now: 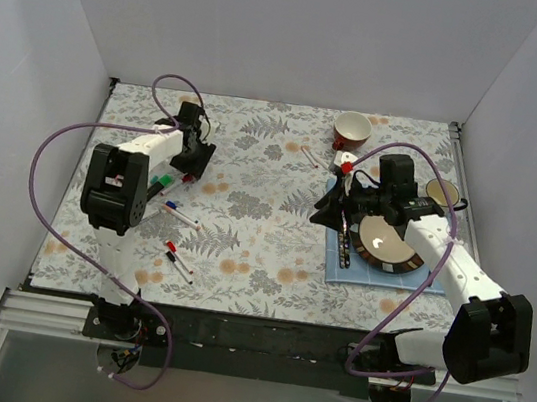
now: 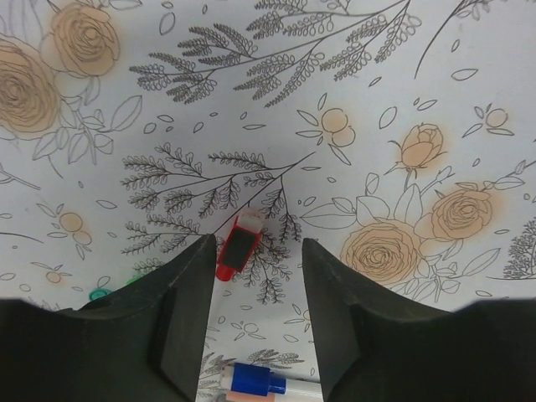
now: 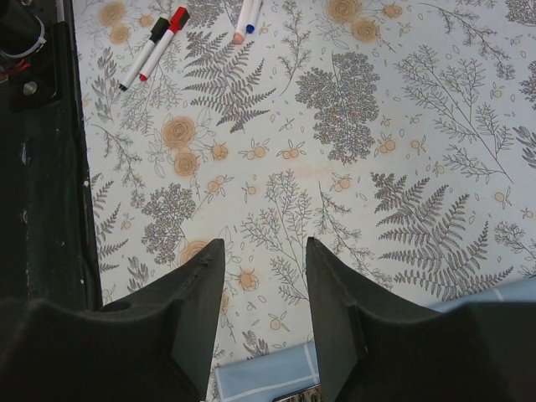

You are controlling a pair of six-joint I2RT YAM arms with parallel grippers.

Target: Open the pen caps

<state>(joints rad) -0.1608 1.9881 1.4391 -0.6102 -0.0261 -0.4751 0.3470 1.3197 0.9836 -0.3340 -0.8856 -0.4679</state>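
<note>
A red pen cap (image 2: 237, 249) with a black pad lies flat on the flowered cloth, just past my left gripper's (image 2: 255, 243) near-left fingertip and apart from it. That gripper is open with nothing in it, and a white pen with a blue cap (image 2: 260, 383) lies on the cloth below its jaws. From above, my left gripper (image 1: 194, 158) hovers at the far left, with more pens (image 1: 182, 214) nearer the front. My right gripper (image 1: 332, 209) is open and empty over the middle; its own camera shows black- and red-capped pens (image 3: 155, 43) far ahead.
A blue mat (image 1: 339, 269) holding a round plate (image 1: 411, 265) lies under the right arm. A red-and-white cup (image 1: 352, 128) stands at the back. A small red piece (image 1: 346, 167) sits beside the right wrist. The table's dark front edge (image 3: 42, 209) runs along the left of the right wrist view.
</note>
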